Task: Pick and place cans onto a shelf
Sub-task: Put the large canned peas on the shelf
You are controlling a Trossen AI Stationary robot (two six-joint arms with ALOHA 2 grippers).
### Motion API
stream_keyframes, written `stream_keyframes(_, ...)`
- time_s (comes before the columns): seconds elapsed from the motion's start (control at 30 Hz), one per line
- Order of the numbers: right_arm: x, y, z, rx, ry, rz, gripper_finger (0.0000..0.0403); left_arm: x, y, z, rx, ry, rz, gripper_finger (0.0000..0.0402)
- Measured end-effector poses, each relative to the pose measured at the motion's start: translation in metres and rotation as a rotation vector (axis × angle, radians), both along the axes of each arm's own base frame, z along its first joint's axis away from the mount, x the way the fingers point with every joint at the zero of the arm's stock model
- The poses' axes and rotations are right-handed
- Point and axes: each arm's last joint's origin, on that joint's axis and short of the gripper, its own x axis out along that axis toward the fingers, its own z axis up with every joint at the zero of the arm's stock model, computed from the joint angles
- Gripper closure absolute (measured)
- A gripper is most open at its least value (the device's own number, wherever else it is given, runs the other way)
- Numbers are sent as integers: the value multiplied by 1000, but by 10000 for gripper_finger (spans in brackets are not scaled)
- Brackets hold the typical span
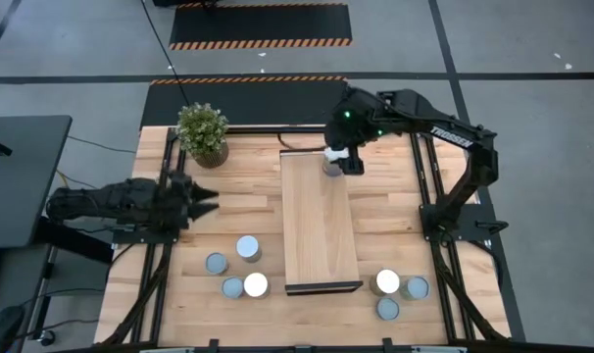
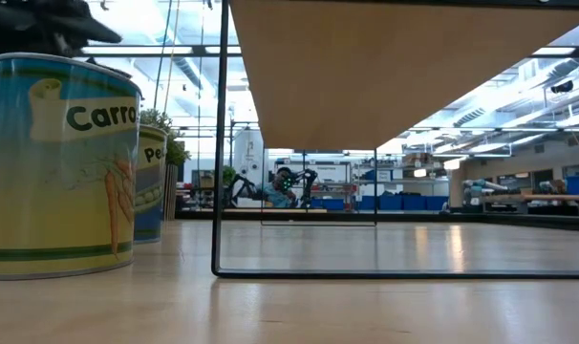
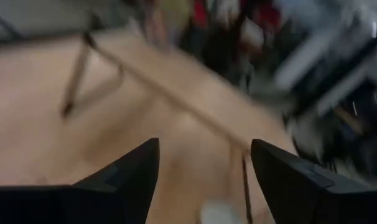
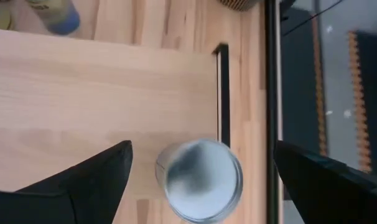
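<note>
The shelf [image 1: 321, 221], a long light-wood board, stands raised at the table's middle. One silvery-topped can [image 1: 331, 168] stands upright on the shelf's far end. My right gripper [image 1: 342, 160] hovers open above it. In the right wrist view the can [image 4: 201, 179] sits between the fingers, well clear of both. Several cans [image 1: 248, 247] stand on the table left of the shelf's near end, and three more [image 1: 387, 281] to its right. My left gripper [image 1: 207, 203] moves part open at the table's left edge with nothing between its fingers [image 3: 135, 174].
A potted green plant [image 1: 203, 132] stands at the far left of the table. In the low view a carrot-labelled can [image 2: 55, 167] and a second can [image 2: 151, 182] stand beside the shelf's thin dark leg frame [image 2: 216, 143]. Black rails run along both table sides.
</note>
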Motion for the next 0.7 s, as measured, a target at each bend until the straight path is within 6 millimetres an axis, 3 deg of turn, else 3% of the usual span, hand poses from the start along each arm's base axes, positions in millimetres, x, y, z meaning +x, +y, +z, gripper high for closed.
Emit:
stream_keyframes(0.13,4,26,4,-49,-8,36,12,14,-5,4,32,167,-150,143)
stream_keyframes(0.27,0,39,3,-11,23,5,16,31,-8,11,96,374,-231,143)
stream_keyframes(0.5,-35,52,15,2,77,-130,24,63,-23,32,166,726,-363,143)
stream_keyframes(0.7,-58,57,31,-12,-14,-209,30,83,-38,19,66,962,-470,134)
